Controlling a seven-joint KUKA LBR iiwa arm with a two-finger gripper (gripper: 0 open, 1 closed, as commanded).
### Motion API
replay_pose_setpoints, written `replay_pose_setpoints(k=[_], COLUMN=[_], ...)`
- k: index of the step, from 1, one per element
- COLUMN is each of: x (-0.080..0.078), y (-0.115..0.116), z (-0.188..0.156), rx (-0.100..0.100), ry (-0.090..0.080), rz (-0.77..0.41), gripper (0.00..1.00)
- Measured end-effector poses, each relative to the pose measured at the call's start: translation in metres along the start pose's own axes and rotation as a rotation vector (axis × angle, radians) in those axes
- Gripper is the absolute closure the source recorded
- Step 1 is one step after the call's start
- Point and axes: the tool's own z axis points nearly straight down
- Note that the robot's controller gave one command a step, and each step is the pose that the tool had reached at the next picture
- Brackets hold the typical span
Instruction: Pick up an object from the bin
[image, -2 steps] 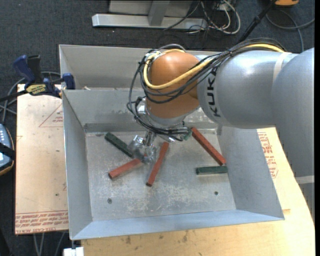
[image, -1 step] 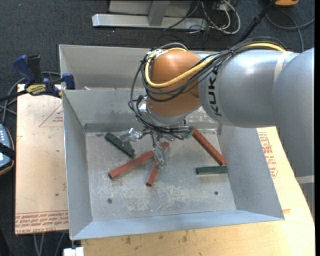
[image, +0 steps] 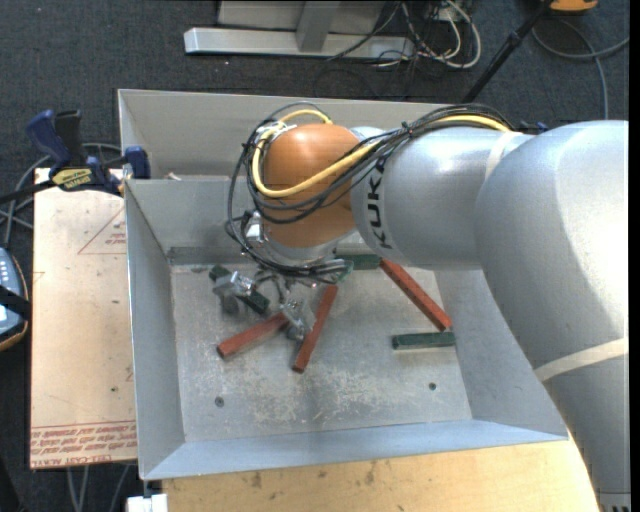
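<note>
My gripper (image: 265, 305) hangs low over the bin floor, left of centre, below the orange dome. Its two metal fingers are spread apart, so it is open. One fingertip (image: 233, 290) is on the left; the other touches down where two red sticks meet. A short red stick (image: 248, 338) lies flat just in front of the fingers, pointing to the lower left. A second red stick (image: 314, 330) slants from the gripper's right side toward the front. A small dark green piece (image: 262, 296) lies between the fingers, with no grip on it.
A longer red stick (image: 418, 296) lies diagonally at the right of the bin floor. A dark green bar (image: 423, 341) lies flat near it. Another green bar (image: 362, 263) sits by the back wall, partly under the arm.
</note>
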Motion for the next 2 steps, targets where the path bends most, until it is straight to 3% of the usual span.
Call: replay_pose_setpoints(k=[1, 2], x=[0.0, 0.021], y=[-0.002, 0.056], z=[-0.004, -0.227], rx=[0.002, 0.009], ry=[-0.002, -0.006], rz=[0.002, -0.275], gripper=[1.0, 1.0])
